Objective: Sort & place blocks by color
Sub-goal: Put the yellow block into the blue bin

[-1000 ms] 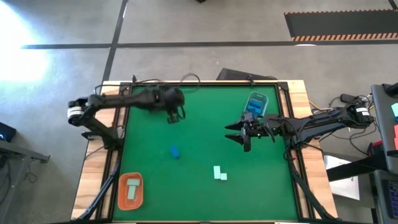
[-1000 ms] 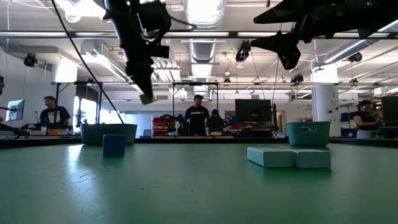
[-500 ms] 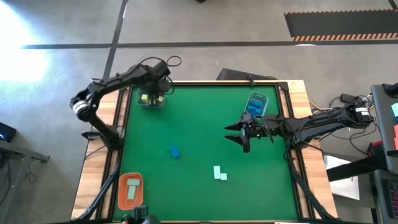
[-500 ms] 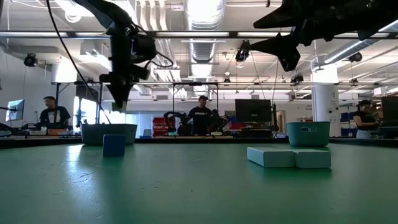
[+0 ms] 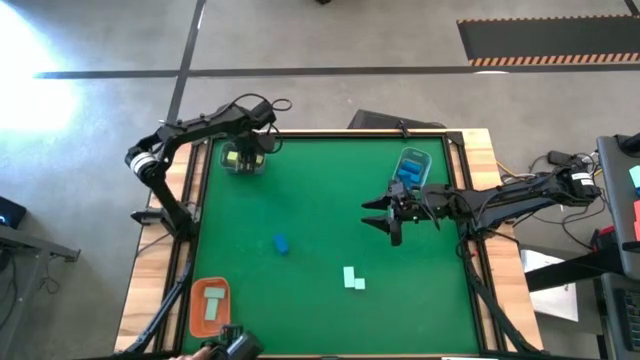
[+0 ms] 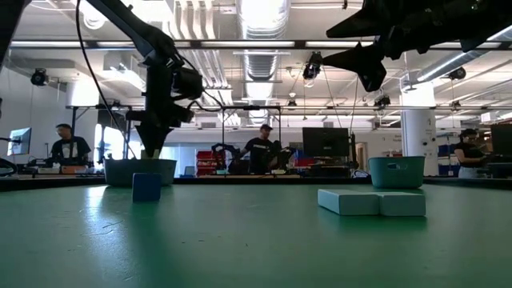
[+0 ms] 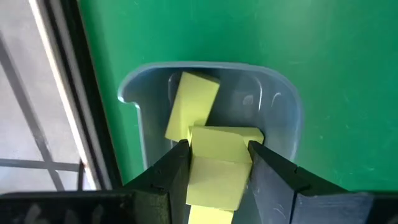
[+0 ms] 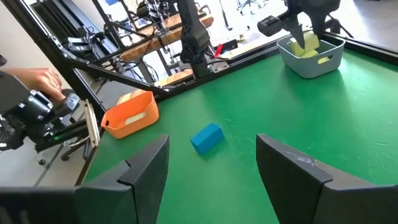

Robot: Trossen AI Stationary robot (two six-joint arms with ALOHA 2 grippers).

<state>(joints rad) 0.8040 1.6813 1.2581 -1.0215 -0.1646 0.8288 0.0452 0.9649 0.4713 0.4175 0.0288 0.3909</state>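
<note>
My left gripper [image 5: 244, 157] hangs over the grey-blue tray [image 5: 256, 170] at the table's far left corner, shut on a yellow block [image 7: 214, 168]. Its tips stand just above the tray's rim [image 6: 140, 164]. Another yellow block [image 7: 193, 106] lies tilted inside that tray. A blue block [image 5: 281, 243] rests flat on the green mat left of centre. Two pale mint blocks [image 5: 352, 278] lie side by side nearer the front. My right gripper [image 5: 385, 215] hovers open, high above the mat right of centre, with nothing between its fingers. My left gripper pinches the yellow block by two opposite sides [image 7: 200, 152] between its two fingers [image 7: 166, 177]. The fingers come from above and point down into the tray. The block hangs clear of the mat over the tray, above the yellow block lying there.
A second grey-blue tray [image 5: 411, 167] with blue blocks stands at the far right. An orange tray [image 5: 210, 305] sits at the near left corner. A person's hand [image 8: 38, 78] shows beyond the table's edge near it. Bare mat lies at the table's middle.
My left gripper has swung from over the mat toward the table's far left corner, carrying the yellow block. It has tipped to point down and sunk toward the tray there. My right arm has kept still.
</note>
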